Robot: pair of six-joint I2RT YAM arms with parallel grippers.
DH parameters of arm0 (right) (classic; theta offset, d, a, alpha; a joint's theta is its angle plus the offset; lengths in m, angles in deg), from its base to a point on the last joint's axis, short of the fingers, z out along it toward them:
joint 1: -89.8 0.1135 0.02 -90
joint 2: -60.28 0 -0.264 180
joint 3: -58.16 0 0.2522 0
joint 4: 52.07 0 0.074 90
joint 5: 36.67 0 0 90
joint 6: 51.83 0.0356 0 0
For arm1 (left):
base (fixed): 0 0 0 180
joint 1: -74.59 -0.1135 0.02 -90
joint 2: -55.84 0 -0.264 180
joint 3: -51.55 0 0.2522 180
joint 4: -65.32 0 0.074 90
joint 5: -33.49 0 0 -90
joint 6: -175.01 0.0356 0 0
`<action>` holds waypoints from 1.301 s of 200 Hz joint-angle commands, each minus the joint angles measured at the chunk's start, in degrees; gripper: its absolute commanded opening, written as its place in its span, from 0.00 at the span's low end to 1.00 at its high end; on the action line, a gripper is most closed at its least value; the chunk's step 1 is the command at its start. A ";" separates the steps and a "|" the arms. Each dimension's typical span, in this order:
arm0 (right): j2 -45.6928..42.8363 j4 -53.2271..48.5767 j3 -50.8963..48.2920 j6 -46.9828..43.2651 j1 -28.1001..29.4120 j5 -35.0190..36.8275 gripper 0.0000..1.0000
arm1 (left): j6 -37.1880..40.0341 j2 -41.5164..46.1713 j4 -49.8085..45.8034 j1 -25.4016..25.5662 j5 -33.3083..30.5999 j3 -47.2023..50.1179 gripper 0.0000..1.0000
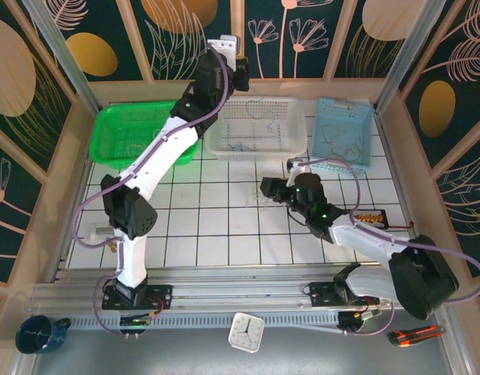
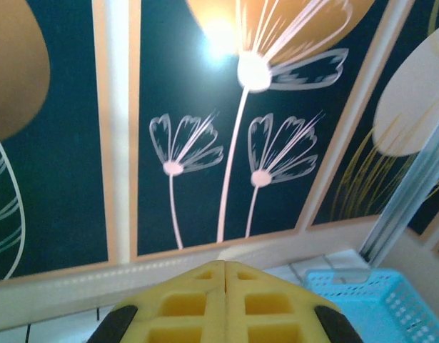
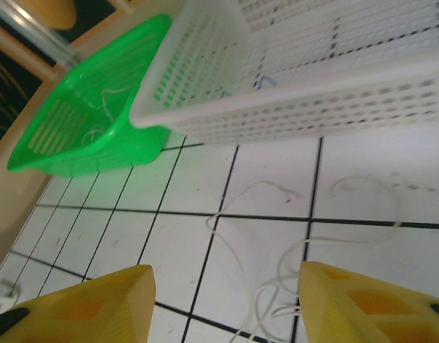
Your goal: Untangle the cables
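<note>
Closest to your right wrist lens are the two yellow fingers [image 3: 76,304] of the right gripper [image 3: 223,307]. They are spread wide, with loops of cable on the tile between them. Just beyond them a thin white cable [image 3: 237,257] lies in loose loops on the table [image 3: 390,271], and another pale strand curls nearer the white basket [image 3: 312,100]. Your left gripper [image 2: 225,300] has its pads pressed together on nothing I can make out. It is held high over the far edge, facing the back wall [image 2: 62,179].

Watch where the loops cross near the right-hand finger. If you close there, you will likely pinch two strands at once and pull the knot tighter. The cable is thin and lies flat, so the fingertips may skate over it or scrape the tile. The white basket's wall stands close ahead, and a long forward reach could shove it.

The surface is white tile with dark grout lines. A green basket [image 1: 138,133] and a blue basket [image 1: 345,133] flank the white one along the far side, and more of the cables [image 1: 240,144] lie inside them. Dark panels painted with flowers close the space in.
</note>
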 commanded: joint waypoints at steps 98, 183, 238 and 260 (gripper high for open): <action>-5.21 -10.14 3.63 1.29 -3.14 -2.01 0.57 | -0.38 -7.11 -8.61 -1.86 2.69 -9.98 0.99; 8.86 -14.04 9.62 -0.03 -2.24 -4.24 0.53 | -7.90 19.59 8.18 -1.88 6.09 29.77 0.99; 17.56 -15.02 14.87 -2.64 1.55 -2.73 0.50 | -15.20 37.31 17.32 -1.84 6.72 59.57 0.99; 21.56 -15.75 18.34 -6.79 3.55 -1.79 0.50 | -19.70 42.65 20.11 -1.86 6.73 69.70 0.99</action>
